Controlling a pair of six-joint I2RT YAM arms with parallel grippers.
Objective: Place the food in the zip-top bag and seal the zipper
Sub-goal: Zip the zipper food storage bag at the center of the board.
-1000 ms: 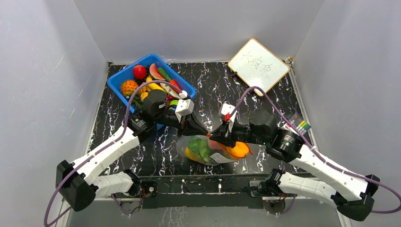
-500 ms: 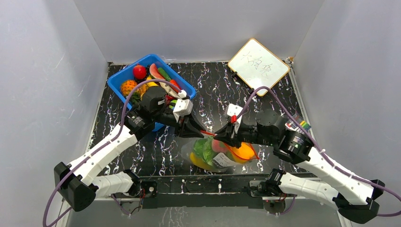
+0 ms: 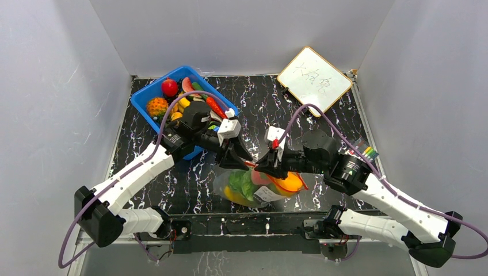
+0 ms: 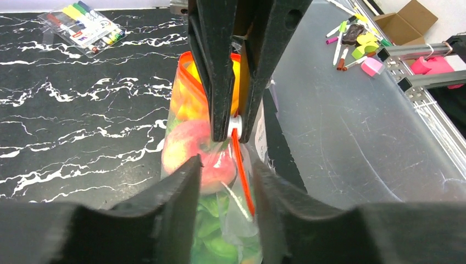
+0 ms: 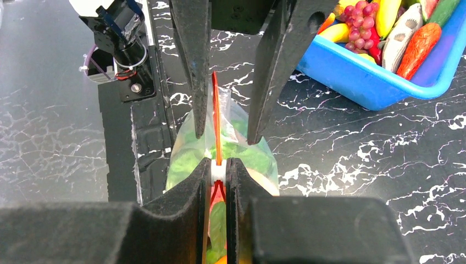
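Note:
The clear zip-top bag (image 3: 253, 190) lies near the table's front edge between both grippers. It holds food: green lettuce (image 4: 211, 242), a pink peach (image 4: 189, 154) and an orange piece (image 3: 290, 183). My right gripper (image 5: 218, 165) is shut on the white slider (image 5: 218, 172) of the red-orange zipper (image 5: 215, 121). My left gripper (image 4: 225, 165) is open. Its fingers stand on either side of the zipper (image 4: 242, 181) end without pressing it. In the top view the left gripper (image 3: 237, 163) and the right gripper (image 3: 263, 168) face each other over the bag's mouth.
A blue bin (image 3: 151, 110) of more toy food stands at the back left, close behind my left arm. A whiteboard (image 3: 314, 72) lies at the back right. A marker pack (image 3: 366, 152) sits by my right arm. The table's front rail (image 5: 148, 99) runs beside the bag.
My left gripper has opened and let go of the zipper end. The right gripper, still on the slider, swung right with the bag, then came back left.

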